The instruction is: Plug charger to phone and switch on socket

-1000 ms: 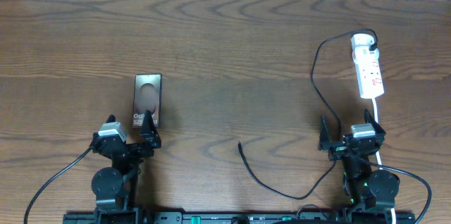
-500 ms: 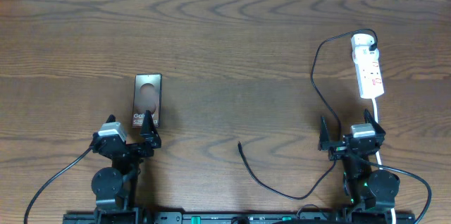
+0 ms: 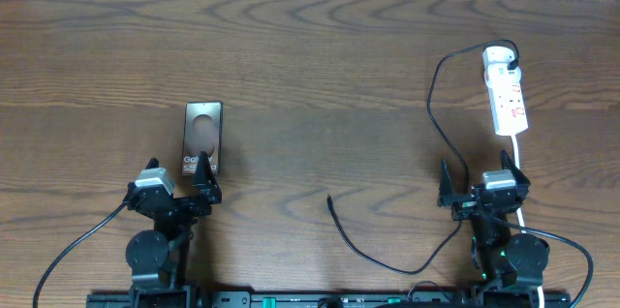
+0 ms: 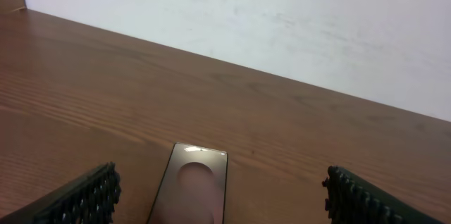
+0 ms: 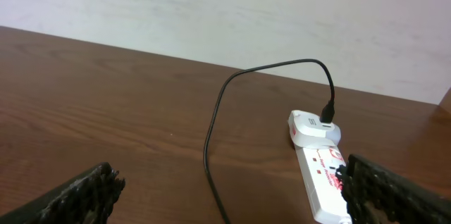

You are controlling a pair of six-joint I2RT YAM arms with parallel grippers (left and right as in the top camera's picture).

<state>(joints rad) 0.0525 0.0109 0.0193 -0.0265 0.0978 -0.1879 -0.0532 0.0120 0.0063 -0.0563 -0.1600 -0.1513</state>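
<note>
Phone (image 3: 202, 138): lies flat on the table (image 3: 310, 46), left half, nearer the front edge, glossy face up, lettered end toward the left gripper (image 3: 179, 168).

Charger (image 3: 431, 105): plugged into the far end of the socket (image 3: 506, 90) by the right edge; curves toward the front edge, ending with a free tip near the middle, well apart from the phone.

Left gripper: jaws wide apart, empty.

Right gripper (image 3: 475, 177): jaws wide apart, holding nothing.

Seen only from overhead: the free tip.

Seen from the left wrist: just the phone (image 4: 190, 185), ahead between the fingers (image 4: 84, 196).

Seen from the right wrist: just the socket (image 5: 320, 171) and the plugged end of the charger (image 5: 206, 150).

No change anywhere against a second ago.
</note>
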